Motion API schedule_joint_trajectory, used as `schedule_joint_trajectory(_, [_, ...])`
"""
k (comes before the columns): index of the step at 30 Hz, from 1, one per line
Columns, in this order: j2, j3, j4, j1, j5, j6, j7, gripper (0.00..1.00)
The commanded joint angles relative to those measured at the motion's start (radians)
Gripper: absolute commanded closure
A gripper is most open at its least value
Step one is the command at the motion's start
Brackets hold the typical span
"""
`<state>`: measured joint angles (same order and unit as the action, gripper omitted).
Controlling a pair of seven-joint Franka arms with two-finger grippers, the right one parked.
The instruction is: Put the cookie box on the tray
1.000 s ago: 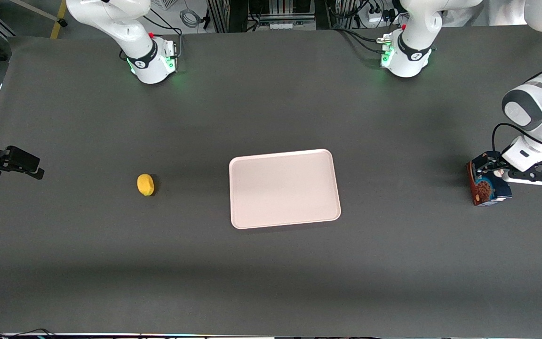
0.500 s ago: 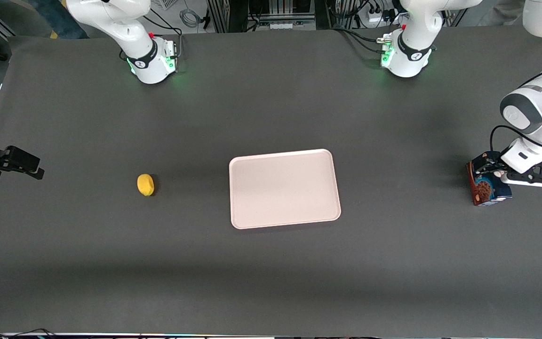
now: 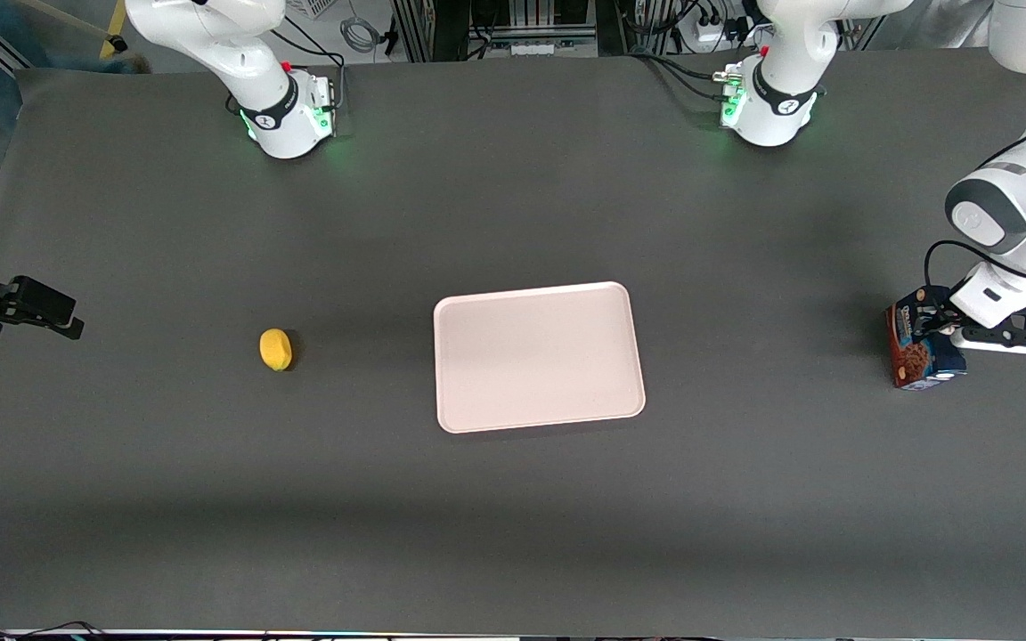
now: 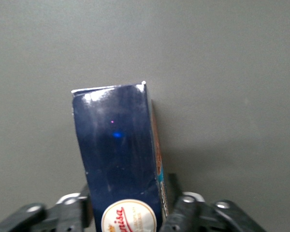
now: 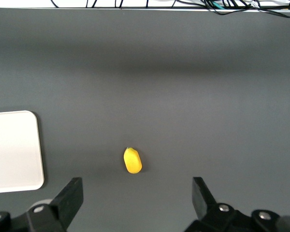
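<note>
Your gripper [image 4: 128,212] clamped on the navy cookie box [image 3: 921,347], brown cookie picture facing front, round white-red logo on top, pinkish tray [image 3: 538,356] well apart

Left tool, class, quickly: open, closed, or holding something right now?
Left tool: closed on the cookie box, one finger against each side, at the working arm's end of the table, well away from the tray.

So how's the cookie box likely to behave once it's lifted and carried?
The cookie box is a thin carton, so probably light and somewhat crushable under a hard squeeze. Its faces look glossy, catching highlights, so it may slip between the fingers of the gripper, which straddles it. It stands tall and narrow, so it could tip when set on the tray.
</note>
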<state>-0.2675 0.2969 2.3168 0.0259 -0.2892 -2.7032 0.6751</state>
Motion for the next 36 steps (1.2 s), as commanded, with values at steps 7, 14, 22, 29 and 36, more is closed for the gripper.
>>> schedule_joint_trajectory(7, [-0.006,0.002,-0.019,-0.003,-0.036,0.005,0.027,1.00])
schedule_joint_trajectory(14, [0.030,0.004,-0.083,-0.003,-0.036,0.092,0.032,0.99])
schedule_joint_trajectory(22, [0.079,0.044,-0.287,-0.004,-0.011,0.408,0.029,0.98])
schedule_joint_trajectory(29, [0.082,0.068,-0.574,-0.003,0.062,0.759,-0.003,0.98])
schedule_joint_trajectory(36, [0.077,0.068,-0.723,-0.001,0.125,0.908,-0.068,0.98])
